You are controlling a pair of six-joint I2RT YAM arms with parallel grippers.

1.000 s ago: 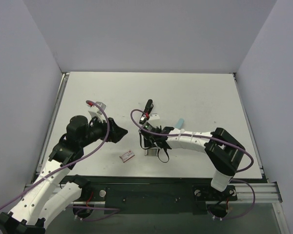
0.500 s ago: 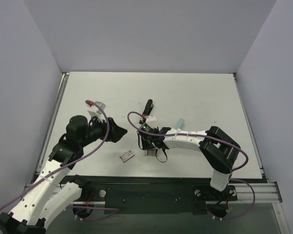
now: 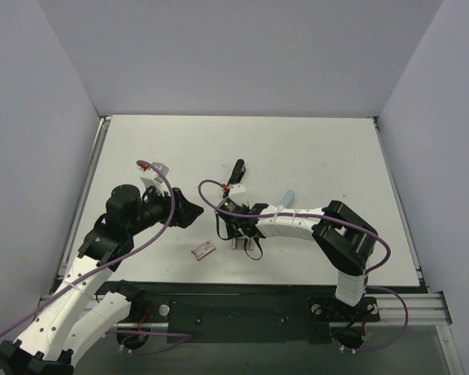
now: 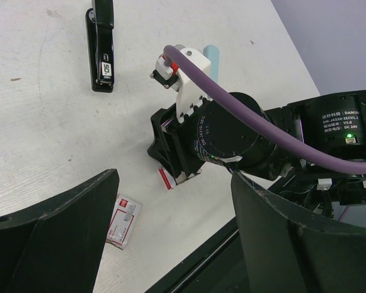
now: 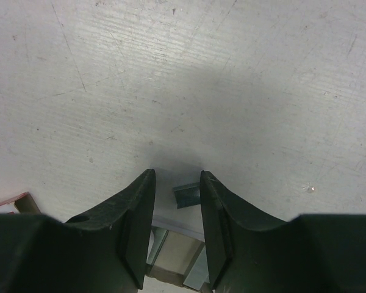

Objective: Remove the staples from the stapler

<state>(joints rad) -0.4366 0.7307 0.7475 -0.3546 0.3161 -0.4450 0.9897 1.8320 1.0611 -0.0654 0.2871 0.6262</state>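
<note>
1. Change: over the last second I have swung the right arm leftward along the near part of the table point(image 3: 313, 148). Its elbow has drawn in, and the right gripper point(image 5: 177, 177) now sits a little further left than it did.
2. Unchanged: the left arm, the stapler point(image 3: 237, 169) and the red box point(image 3: 204, 250) have not moved.
3. Right gripper state: the jaws have narrowed to a small gap. In the wrist view a short grey strip of staples point(image 5: 186, 195) lies on the table inside that gap, close against the right-hand finger. I cannot tell whether it is pinched yet.
4. Left gripper point(image 3: 189, 212) state: spread wide, holding nothing, aimed toward the right gripper from just beside it.
5. Meaning for the task: I judge that I am in the pick-up step. The staples are already out of the stapler, and the jaws are lined up over them.
6. Stapler location: flat on the table, beyond the right gripper and apart from it.
7. Stapler axis: the long axis runs almost straight away from the arm bases, with the far end leaning slightly right. I cannot tell which end is the nose.
8. Staples axis: too little of the strip shows to state it.
</note>
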